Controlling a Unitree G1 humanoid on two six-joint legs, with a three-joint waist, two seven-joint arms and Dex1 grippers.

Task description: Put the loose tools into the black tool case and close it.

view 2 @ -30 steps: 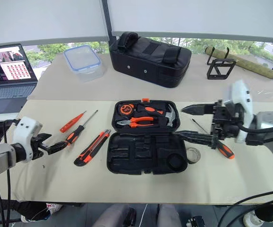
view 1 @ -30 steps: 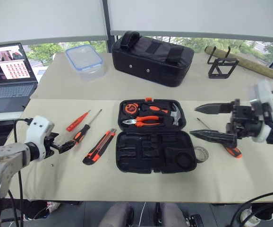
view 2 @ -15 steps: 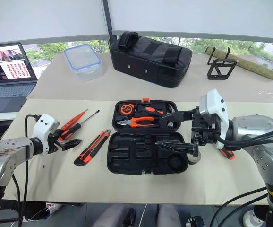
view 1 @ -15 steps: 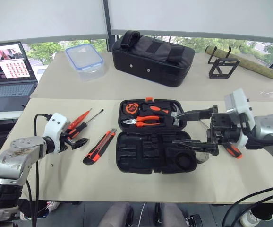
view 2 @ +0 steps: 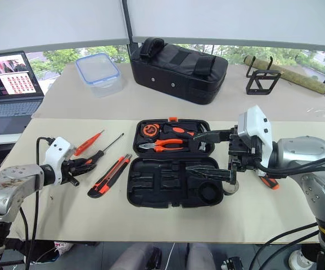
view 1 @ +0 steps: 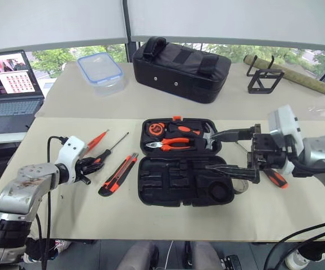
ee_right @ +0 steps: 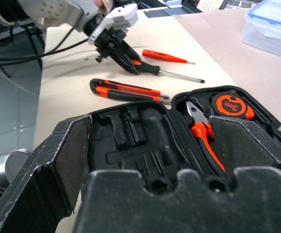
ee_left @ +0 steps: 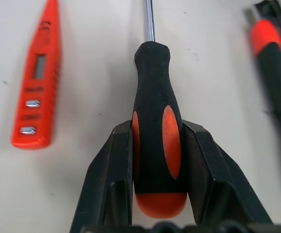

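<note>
In the left eye view, our left gripper (view 1: 92,164) is at the middle left of the frame, closed around the handle of a black-and-orange screwdriver (view 1: 107,152) that lies on the table (view 1: 151,216), with the orange tester screwdriver (view 1: 96,139) just above it and the utility knife (view 1: 118,174) just to its right. The black tool case (view 1: 184,162) lies open in the centre of the frame. Our right gripper (view 1: 230,152) hangs with its jaws wide apart and empty at the right side of the case; the second screwdriver (view 1: 274,178) and the tape roll (view 1: 240,183) lie beside it at the middle right. In the left wrist view, both fingers (ee_left: 111,174) press the thick end of the screwdriver handle at the bottom centre, and its shaft points to the top. We judge the grip is far back on the handle, so we should lift slowly and keep the shaft level. In the right wrist view, the empty recesses (ee_right: 131,138) are in the centre; we should match the screwdriver to a long narrow recess.
</note>
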